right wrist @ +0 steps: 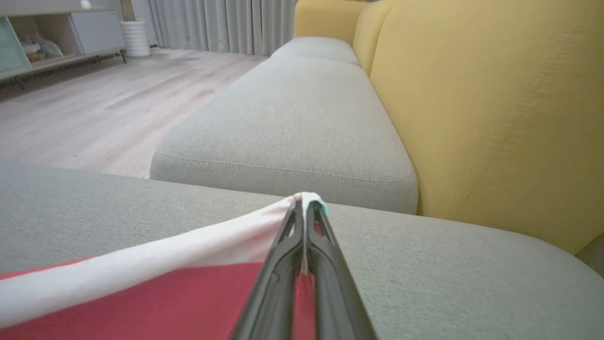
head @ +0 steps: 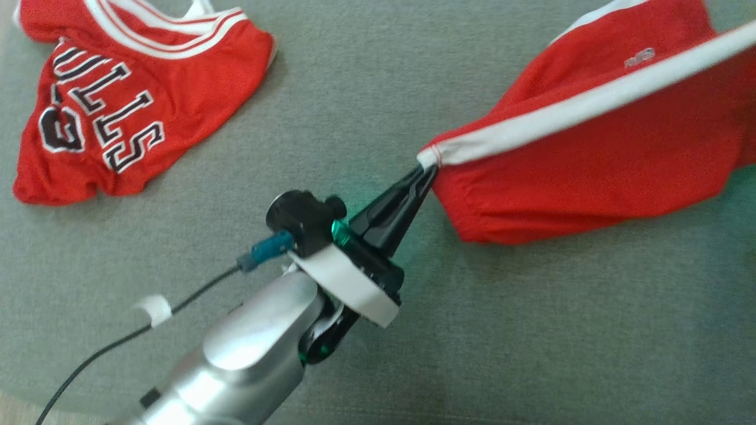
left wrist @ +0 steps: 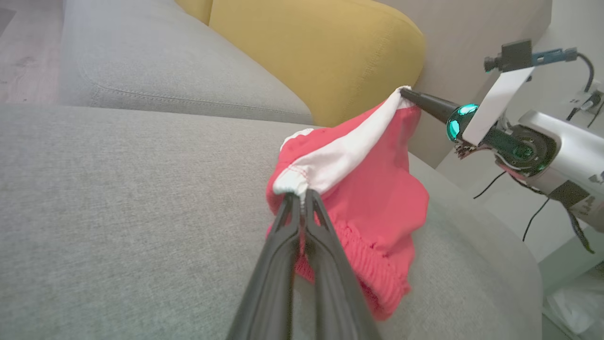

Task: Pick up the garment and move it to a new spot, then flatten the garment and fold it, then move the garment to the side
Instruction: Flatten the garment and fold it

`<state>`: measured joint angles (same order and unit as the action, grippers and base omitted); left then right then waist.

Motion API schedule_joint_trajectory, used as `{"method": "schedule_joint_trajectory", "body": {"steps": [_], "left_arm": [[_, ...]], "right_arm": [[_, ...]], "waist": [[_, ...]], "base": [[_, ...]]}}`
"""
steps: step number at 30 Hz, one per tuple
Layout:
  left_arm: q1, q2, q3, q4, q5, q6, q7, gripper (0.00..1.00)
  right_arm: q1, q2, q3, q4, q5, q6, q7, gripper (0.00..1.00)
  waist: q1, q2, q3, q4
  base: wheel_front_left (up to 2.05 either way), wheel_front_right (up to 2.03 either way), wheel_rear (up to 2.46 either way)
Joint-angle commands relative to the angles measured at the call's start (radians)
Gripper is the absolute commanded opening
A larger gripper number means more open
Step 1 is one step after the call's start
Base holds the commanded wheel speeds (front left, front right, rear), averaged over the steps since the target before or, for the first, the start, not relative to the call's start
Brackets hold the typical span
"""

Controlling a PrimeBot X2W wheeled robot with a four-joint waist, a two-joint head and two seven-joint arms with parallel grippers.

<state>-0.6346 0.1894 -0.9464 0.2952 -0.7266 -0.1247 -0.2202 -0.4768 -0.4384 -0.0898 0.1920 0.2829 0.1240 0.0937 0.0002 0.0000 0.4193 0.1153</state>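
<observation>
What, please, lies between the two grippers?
The white stripe of the red shorts spans from the left gripper to the right gripper, in the left wrist view.

The left arm [head: 248, 354] reaches in from the lower left at a slant, its silver forearm ending in a white wrist plate [head: 348, 284] with a small black camera [head: 298, 215] mounted on it. The left claw [head: 427, 170] has its 2 long dark fingers pressed together, pinching a white-trimmed corner of the red shorts [head: 590, 165]. The right claw [left wrist: 405, 92] is clamped the same way on another corner, with the right forearm [left wrist: 561, 141] stretched out behind it.
</observation>
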Motion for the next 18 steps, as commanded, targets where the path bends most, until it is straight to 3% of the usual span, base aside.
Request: {"method": "schedule_joint_trajectory", "body": {"steps": [1,5,6,8,9,10,11,12,16,18], "left_arm": [[-0.051,0.002,0.018,-0.014,-0.031,-0.006,-0.009,0.00],[-0.096,-0.004,-0.023,0.004,-0.107,-0.006,-0.025,0.00],[-0.108,-0.003,-0.035,0.007,-0.118,-0.006,-0.028,0.00],[-0.124,-0.004,-0.047,0.019,-0.142,-0.006,-0.034,0.00],[-0.130,-0.005,-0.048,0.027,-0.148,-0.006,-0.036,0.00],[-0.134,-0.007,-0.047,0.036,-0.154,-0.006,-0.038,0.24],[-0.136,-0.009,-0.049,0.044,-0.157,-0.006,-0.039,0.49],[-0.136,-0.010,-0.042,0.057,-0.149,-0.006,-0.040,1.00],[-0.118,-0.020,0.009,0.072,-0.088,-0.004,-0.041,1.00],[-0.095,-0.018,0.061,0.049,0.017,0.031,-0.041,1.00]], "right_arm": [[-0.045,-0.038,0.036,0.013,-0.010,0.007,0.007,0.00],[-0.163,-0.048,0.128,0.145,-0.021,0.007,0.002,0.01],[-0.188,-0.048,0.151,0.174,-0.020,0.007,-0.001,0.07],[-0.228,-0.041,0.182,0.229,-0.005,0.007,-0.014,0.43],[-0.244,-0.039,0.193,0.252,-0.001,0.007,-0.027,0.92],[-0.259,-0.036,0.201,0.273,0.003,0.007,-0.043,1.00],[-0.270,-0.035,0.211,0.291,0.008,0.007,-0.058,1.00],[-0.276,-0.036,0.219,0.306,0.017,0.007,-0.074,1.00],[-0.271,-0.049,0.244,0.339,0.061,0.007,-0.093,1.00],[-0.256,-0.075,0.257,0.355,0.100,0.007,-0.082,1.00]], "waist": [[-0.0002,0.0000,0.017,0.018],[-0.0002,0.0000,0.039,0.037],[-0.0002,0.0000,0.044,0.042],[-0.0002,0.0000,0.051,0.049],[-0.0002,0.0000,0.053,0.053],[-0.0002,0.0000,0.054,0.055],[-0.0002,0.0000,0.053,0.058],[-0.0002,0.0000,0.051,0.062],[-0.0002,0.0000,0.039,0.068],[-0.0002,0.0000,0.029,0.072]], "base": [[0.00,0.00,0.00],[0.00,0.00,0.00],[0.00,0.00,0.00],[0.00,0.00,0.00],[0.00,0.00,0.00],[0.00,0.00,0.00],[0.00,0.00,0.00],[0.00,0.00,0.00],[0.00,0.00,0.00],[0.00,0.00,0.00]]}}
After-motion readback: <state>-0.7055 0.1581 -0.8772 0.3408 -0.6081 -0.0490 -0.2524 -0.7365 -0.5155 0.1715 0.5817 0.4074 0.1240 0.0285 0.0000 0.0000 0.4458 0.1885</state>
